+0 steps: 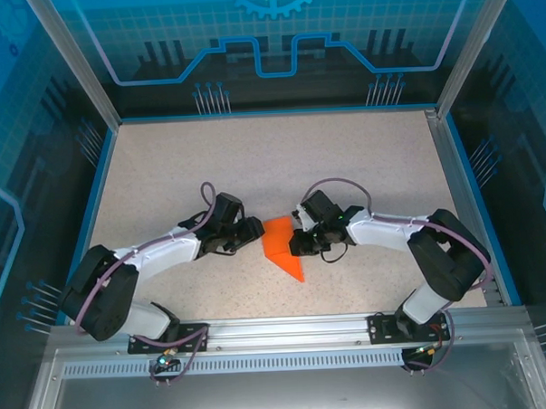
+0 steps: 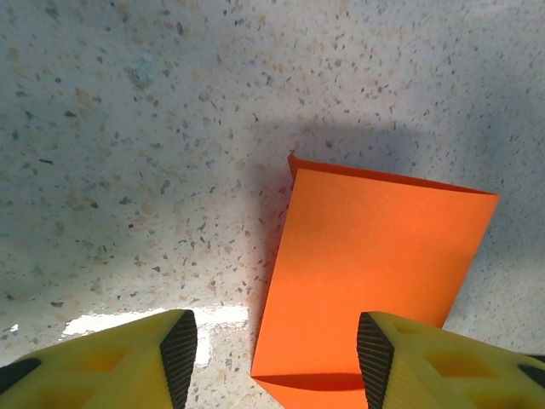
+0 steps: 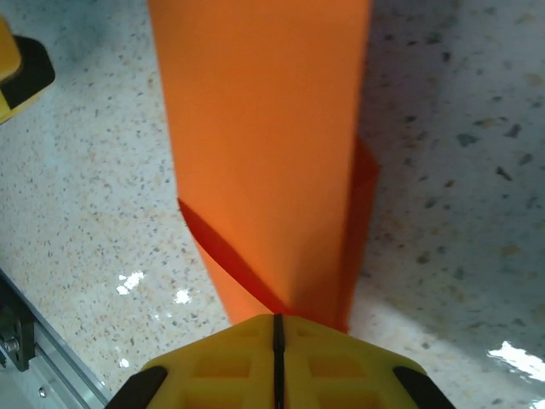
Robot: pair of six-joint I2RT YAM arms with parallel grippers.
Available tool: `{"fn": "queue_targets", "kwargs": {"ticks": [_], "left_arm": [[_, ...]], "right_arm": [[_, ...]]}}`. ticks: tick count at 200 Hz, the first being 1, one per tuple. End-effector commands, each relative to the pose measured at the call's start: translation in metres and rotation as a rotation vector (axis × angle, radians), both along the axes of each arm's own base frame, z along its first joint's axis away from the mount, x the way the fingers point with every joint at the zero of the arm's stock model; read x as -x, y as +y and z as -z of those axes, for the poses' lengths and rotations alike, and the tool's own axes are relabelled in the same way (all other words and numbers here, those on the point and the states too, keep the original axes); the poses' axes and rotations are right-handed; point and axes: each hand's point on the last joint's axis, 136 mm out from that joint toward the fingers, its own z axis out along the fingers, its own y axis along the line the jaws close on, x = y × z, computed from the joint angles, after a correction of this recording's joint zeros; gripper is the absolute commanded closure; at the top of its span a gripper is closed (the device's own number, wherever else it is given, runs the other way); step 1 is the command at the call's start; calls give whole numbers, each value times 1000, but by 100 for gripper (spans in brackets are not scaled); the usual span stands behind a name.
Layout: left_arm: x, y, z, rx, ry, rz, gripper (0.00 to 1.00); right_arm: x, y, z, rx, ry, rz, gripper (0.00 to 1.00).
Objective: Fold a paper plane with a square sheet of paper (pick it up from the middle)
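Folded orange paper [image 1: 282,247] at mid-bench, between the two hands, on the near half of the speckled bench [image 1: 253,160]. From above: a short slanted shape, broad at the far end, narrowing to a point toward the near right. Right hand [image 1: 299,242] at the paper's right edge and touching it. Left hand [image 1: 259,230] just beside the left edge. Right wrist view: right hand [image 3: 277,324] clamped tight on the paper [image 3: 264,145], no gap between the jaws. Paper running up and away from the grip as a long strip. Darker under-layers peeking out near the grip: a slanted fold at the left, a narrow flap at the right. Bench [image 3: 85,221] beneath. One yellow, black-tipped finger [image 3: 24,72] of the left hand at the upper left corner. Left wrist view: left hand [image 2: 277,351] about half open, holding nothing, ribbed black pads [image 2: 180,349] facing each other across the gap. Paper [image 2: 375,264] just ahead as a smooth panel, a thin darker line along its far edge, a soft shadow beside it on the bench [image 2: 128,128]. Near left corner of the panel within the gap. Right pad over the panel's near edge, contact impossible to tell.
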Motion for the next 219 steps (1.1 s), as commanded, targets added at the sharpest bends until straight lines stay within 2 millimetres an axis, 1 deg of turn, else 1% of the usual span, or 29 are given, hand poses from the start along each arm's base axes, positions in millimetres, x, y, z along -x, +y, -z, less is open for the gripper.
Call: {"fn": "queue_targets", "kwargs": {"ticks": [1, 32, 69, 85, 114, 149, 164, 187, 219], "left_arm": [[-6, -17, -8, 35, -16, 53, 44], [-4, -24, -2, 34, 9, 77, 43], [-1, -30, 1, 52, 39, 87, 41], [1, -32, 3, 66, 64, 72, 39], [9, -36, 12, 117, 148, 25, 39], [16, -45, 18, 192, 193, -17, 43], [19, -47, 21, 200, 212, -23, 45], [24, -47, 21, 204, 231, -38, 46], [31, -47, 25, 193, 248, -61, 43]], "right_arm": [[5, -7, 18, -15, 59, 9, 90], [6, -17, 36, 2, 91, 35, 90], [9, -21, 45, -4, 115, 51, 90], [10, -23, 47, -1, 118, 55, 90], [10, -26, 48, 3, 120, 62, 90], [12, -28, 51, 8, 124, 65, 89], [12, -29, 52, 10, 125, 68, 89], [12, -29, 53, 6, 125, 71, 88], [11, -28, 54, -2, 123, 81, 88]]}}
